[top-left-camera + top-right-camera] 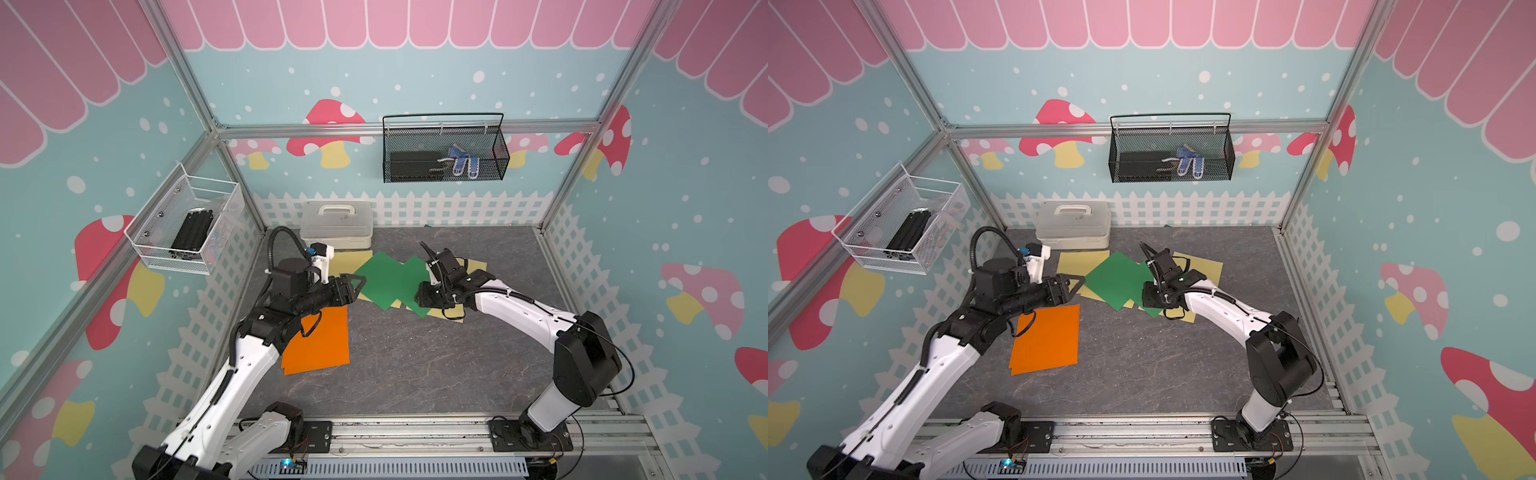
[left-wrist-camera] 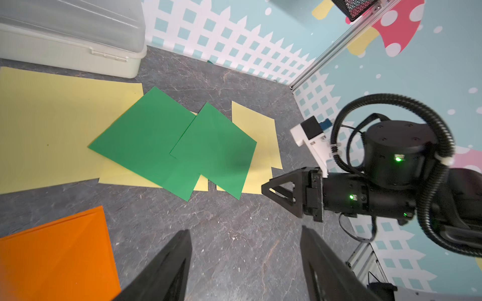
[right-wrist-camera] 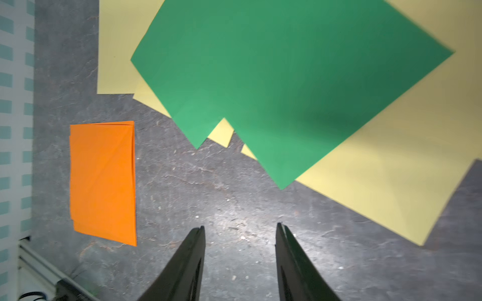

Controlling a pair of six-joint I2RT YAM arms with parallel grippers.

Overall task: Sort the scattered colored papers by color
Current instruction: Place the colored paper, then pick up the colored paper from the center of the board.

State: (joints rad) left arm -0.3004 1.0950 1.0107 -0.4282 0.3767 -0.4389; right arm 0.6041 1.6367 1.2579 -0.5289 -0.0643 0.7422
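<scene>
The colored papers lie on the dark grey table (image 1: 415, 365). A neat orange stack (image 1: 320, 340) (image 3: 103, 179) sits at the front left, partly under my left arm. Two overlapping green sheets (image 1: 380, 278) (image 2: 146, 143) rest on pale yellow sheets (image 1: 349, 262) (image 2: 47, 125) (image 3: 391, 169) in the middle. My left gripper (image 1: 359, 286) (image 2: 245, 232) hovers at the green sheets' left corner, open and empty. My right gripper (image 1: 420, 297) (image 3: 240, 226) stands over the right green sheet's front edge, open, with only bare table between its fingers.
A white lidded box (image 1: 336, 224) stands at the back, touching the yellow sheet's far edge. A black mesh basket (image 1: 444, 149) hangs on the back wall and a white wire basket (image 1: 187, 224) on the left wall. The arms' base rail (image 1: 407, 432) runs along the front.
</scene>
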